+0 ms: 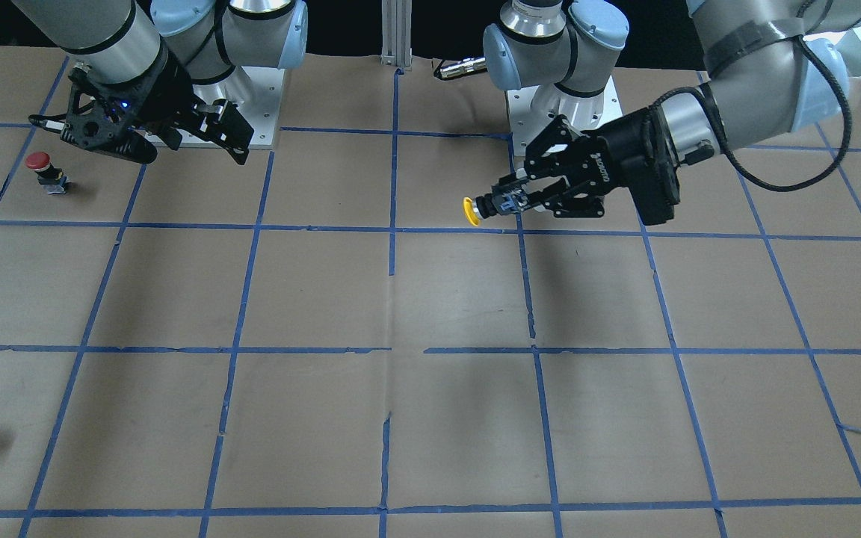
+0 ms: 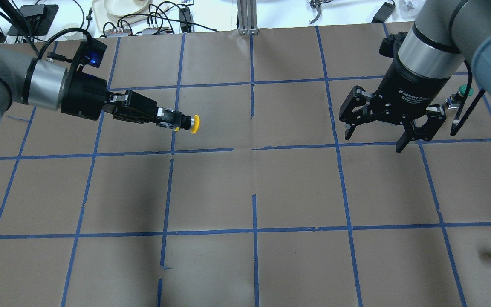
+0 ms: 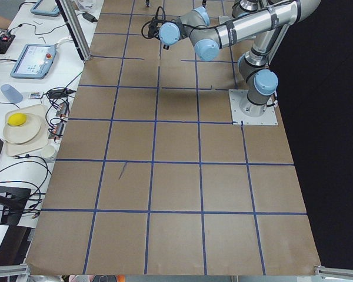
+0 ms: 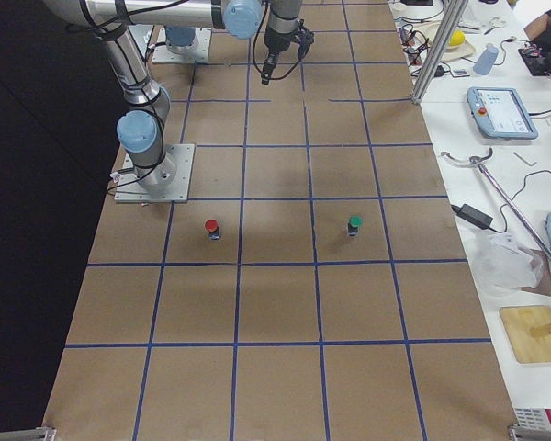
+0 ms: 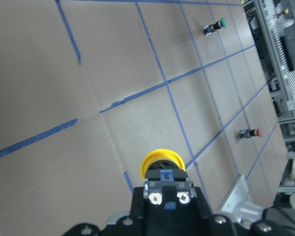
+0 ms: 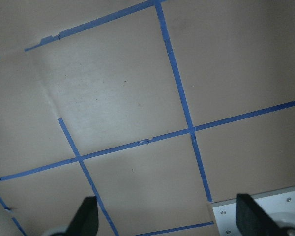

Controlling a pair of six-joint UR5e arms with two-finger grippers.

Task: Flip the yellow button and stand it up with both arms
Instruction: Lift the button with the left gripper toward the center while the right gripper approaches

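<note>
yellow button (image 2: 184, 123): round yellow cap, black-grey body, held sideways, mid-left of frame | left gripper (image 2: 169, 119): pinching its body | right gripper (image 2: 373, 143): fingers spread

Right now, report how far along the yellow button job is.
Done: the yellow button is off the table, clamped by its body in the left gripper, cap pointing sideways. In hand: holding it out toward the middle; the right gripper hangs open, well apart. Left, likely: passing it across, flipping it, standing it on the table.

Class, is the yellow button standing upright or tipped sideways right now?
Sideways. The left tool holds the yellow button by its body, cap pointing horizontally.
</note>
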